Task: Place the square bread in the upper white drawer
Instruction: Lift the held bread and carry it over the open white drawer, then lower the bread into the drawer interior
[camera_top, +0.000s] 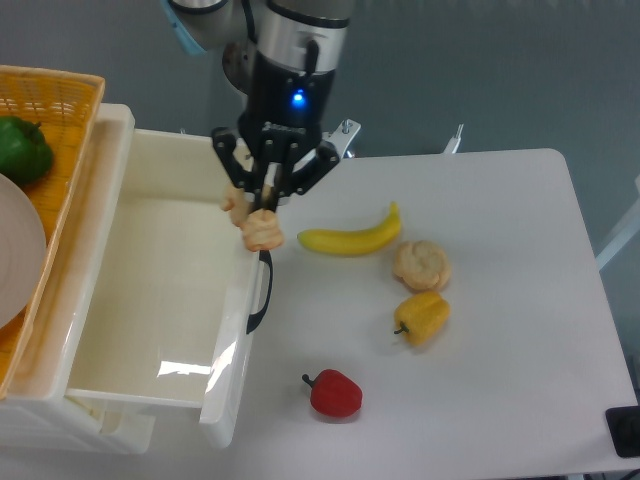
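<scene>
End effector (256, 205) black, two-fingered, clamped on the small blocky tan-golden square bread (254, 220), hangs over the front rim of the open cream-white glossy upper drawer (150, 300), cavity lying to its left.

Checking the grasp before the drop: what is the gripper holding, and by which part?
The gripper is shut on the square bread, pinching it near its middle; both ends stick out below the fingers.

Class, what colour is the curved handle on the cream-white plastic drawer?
Black curved handle, clearest in the fixed camera view.
</scene>
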